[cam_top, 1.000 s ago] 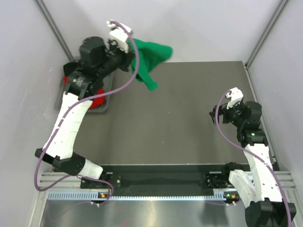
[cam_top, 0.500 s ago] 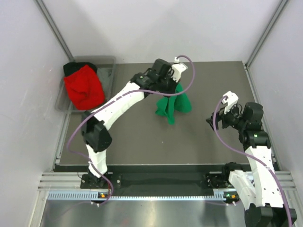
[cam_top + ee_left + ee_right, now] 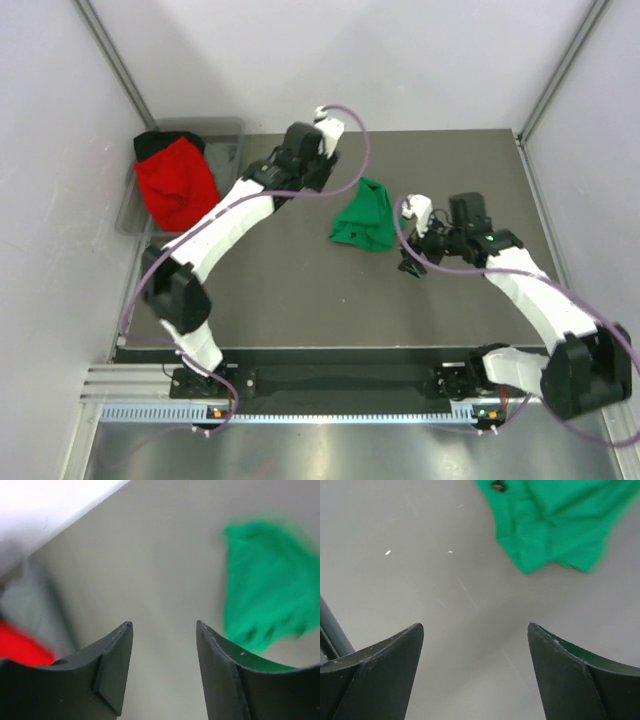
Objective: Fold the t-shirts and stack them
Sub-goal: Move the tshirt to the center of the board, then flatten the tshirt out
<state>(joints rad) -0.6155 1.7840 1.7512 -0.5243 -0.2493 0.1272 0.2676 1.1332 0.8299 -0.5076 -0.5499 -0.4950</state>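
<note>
Both left jaws and right jaws parted and empty, green t-shirt [image 3: 365, 215] crumpled on table [image 3: 300, 290] between them

One t-shirt [image 3: 365, 215] sits mid-table [image 3: 300, 290], with the left gripper [image 3: 164, 625] behind it to the left and the right gripper [image 3: 475, 627] just to its right. The other t-shirts [image 3: 178, 185] are in the bin [image 3: 228, 132], far left.

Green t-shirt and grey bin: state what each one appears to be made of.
Crumpled bright green cloth t-shirt: soft matte fabric, probably cotton knit; it slumps in loose folds without shine. Grey rectangular bin: likely rigid plastic, slightly translucent; smooth straight walls and rounded corners.
</note>
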